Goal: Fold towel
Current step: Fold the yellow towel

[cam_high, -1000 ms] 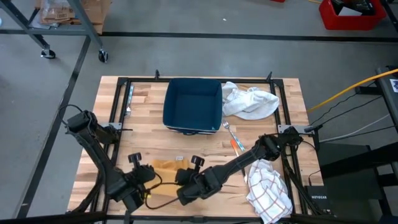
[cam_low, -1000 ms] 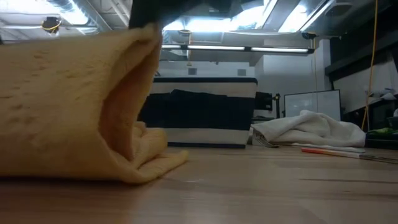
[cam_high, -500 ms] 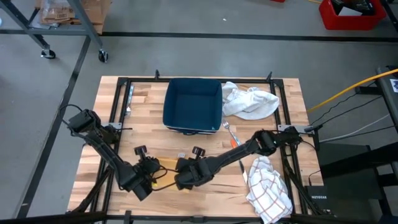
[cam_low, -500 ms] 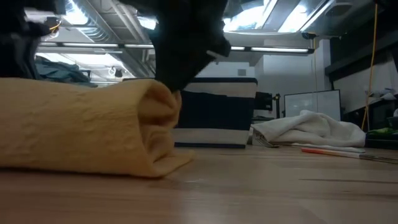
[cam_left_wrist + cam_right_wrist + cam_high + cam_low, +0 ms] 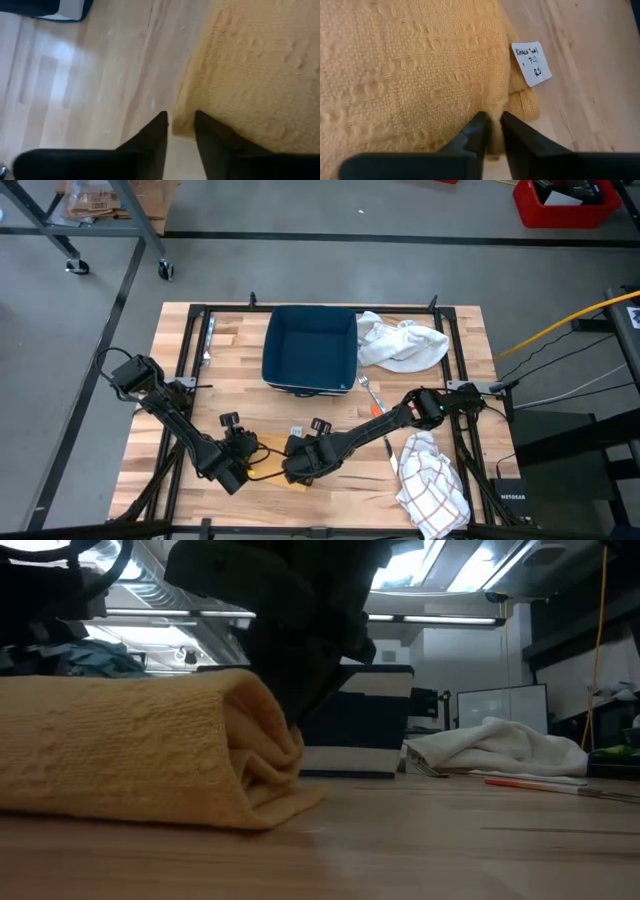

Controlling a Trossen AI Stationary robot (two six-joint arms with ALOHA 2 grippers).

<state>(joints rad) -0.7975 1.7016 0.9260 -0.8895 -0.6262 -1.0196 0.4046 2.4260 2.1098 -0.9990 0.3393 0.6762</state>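
Observation:
The yellow towel (image 5: 130,750) lies folded in several layers on the wooden table near its front edge, a rounded fold at its right end. From above it is mostly hidden under both grippers; only a strip of towel (image 5: 268,468) shows. My left gripper (image 5: 181,122) is low at its left end, fingers parted, with a towel corner (image 5: 186,131) between the tips. My right gripper (image 5: 494,120) is down on the right end, by a white label (image 5: 532,63). My right gripper is opening, its two parted fingertips astride the towel's right-hand edge beside the label. The fingers come from above, slanting down. The towel lies flat on the table under them, slack.
A dark blue bin (image 5: 310,348) stands at the far middle, with a crumpled white cloth (image 5: 400,342) to its right. A fork and an orange-handled utensil (image 5: 375,402) lie right of centre. A checked cloth (image 5: 432,485) lies at the near right. Bare wood shows at the far left.
Both grippers have sunk toward the table and gone a little toward its far edge. The towel's raised upper layer has come down with them onto the lower layer. The open, gaping fold has become a low, closed stack with a rounded right end.

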